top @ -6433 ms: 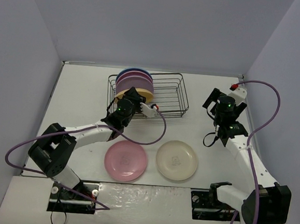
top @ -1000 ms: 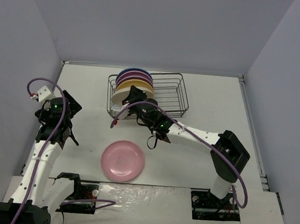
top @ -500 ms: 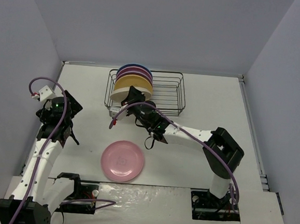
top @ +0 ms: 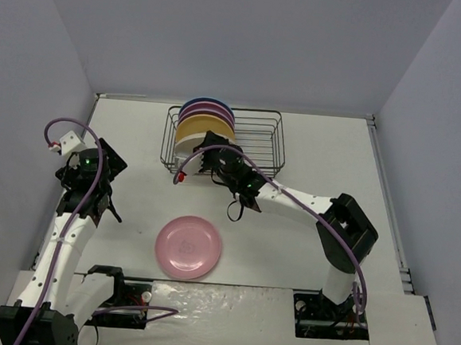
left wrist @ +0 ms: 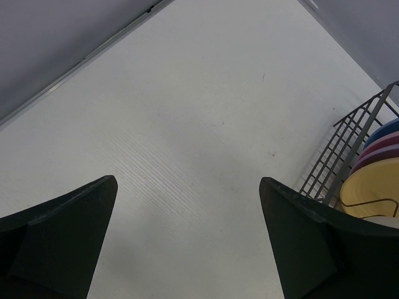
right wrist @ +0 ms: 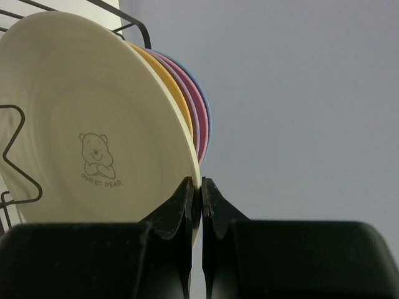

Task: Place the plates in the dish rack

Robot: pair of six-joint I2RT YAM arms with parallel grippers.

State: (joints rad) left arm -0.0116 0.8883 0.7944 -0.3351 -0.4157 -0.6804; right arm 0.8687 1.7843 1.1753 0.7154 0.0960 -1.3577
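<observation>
As the right gripper (right wrist: 201,202) clamps its rim, the cream plate (right wrist: 87,118) stands at ten o'clock in the dish rack (top: 282,149). The left gripper (left wrist: 187,187) gapes.

The left arm (top: 71,224), earlier reaching into the dish rack (top: 261,143), has drawn back to the left side, its jaws wide apart over the worktop (top: 320,148). The right arm (top: 292,203) has swung in from the right. Its jaws are pinched on the rim of the cream plate (top: 186,143), which has left the worktop and now stands in the rack against the yellow-orange plate (top: 206,127). In the last second the cream plate has tipped more upright and the rack has slid slightly left.
</observation>
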